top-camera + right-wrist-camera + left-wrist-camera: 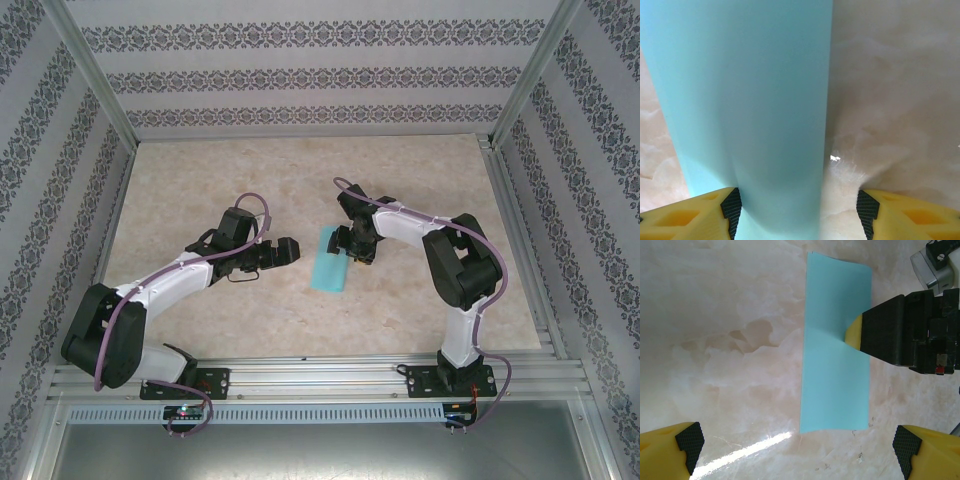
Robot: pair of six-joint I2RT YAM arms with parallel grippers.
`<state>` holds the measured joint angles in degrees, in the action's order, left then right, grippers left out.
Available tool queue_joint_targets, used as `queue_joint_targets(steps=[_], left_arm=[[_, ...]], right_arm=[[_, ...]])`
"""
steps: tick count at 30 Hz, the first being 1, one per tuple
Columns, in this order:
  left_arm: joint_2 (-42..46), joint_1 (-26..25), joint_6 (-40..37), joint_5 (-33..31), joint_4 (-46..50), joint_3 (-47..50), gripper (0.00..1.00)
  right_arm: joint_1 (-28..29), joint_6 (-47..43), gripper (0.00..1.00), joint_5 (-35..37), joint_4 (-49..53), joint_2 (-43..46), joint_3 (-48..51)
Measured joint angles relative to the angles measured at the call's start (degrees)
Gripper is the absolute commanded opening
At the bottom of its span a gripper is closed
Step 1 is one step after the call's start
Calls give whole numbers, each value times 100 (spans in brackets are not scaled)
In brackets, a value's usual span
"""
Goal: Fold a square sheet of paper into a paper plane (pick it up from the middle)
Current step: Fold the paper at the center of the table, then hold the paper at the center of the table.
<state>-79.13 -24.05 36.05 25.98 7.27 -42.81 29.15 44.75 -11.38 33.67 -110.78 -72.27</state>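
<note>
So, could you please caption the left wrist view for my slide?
Right pincer meets the edge of the folded turquoise sheet; left pincer hovers open.

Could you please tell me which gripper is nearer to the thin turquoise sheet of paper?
Right. The right gripper overlaps the right edge of the thin turquoise paper sheet; the left gripper sits apart on its left, with bare beige table between.

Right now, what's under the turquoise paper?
The paper lies on the marbled table, which shows all round it. The right gripper has a finger at its right edge; whether the yellow tip sits beneath is unclear. Anything below the sheet is covered.
</note>
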Motion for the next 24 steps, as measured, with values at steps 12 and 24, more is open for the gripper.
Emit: queue_joint_targets(steps=[12, 24], left_arm=[[-57, 0, -2, 61, 0, -48, 94], [-538, -68, 59, 103, 17, -396, 50]], right_arm=[[39, -105, 67, 46, 111, -66, -87], [39, -140, 67, 85, 146, -98, -114]])
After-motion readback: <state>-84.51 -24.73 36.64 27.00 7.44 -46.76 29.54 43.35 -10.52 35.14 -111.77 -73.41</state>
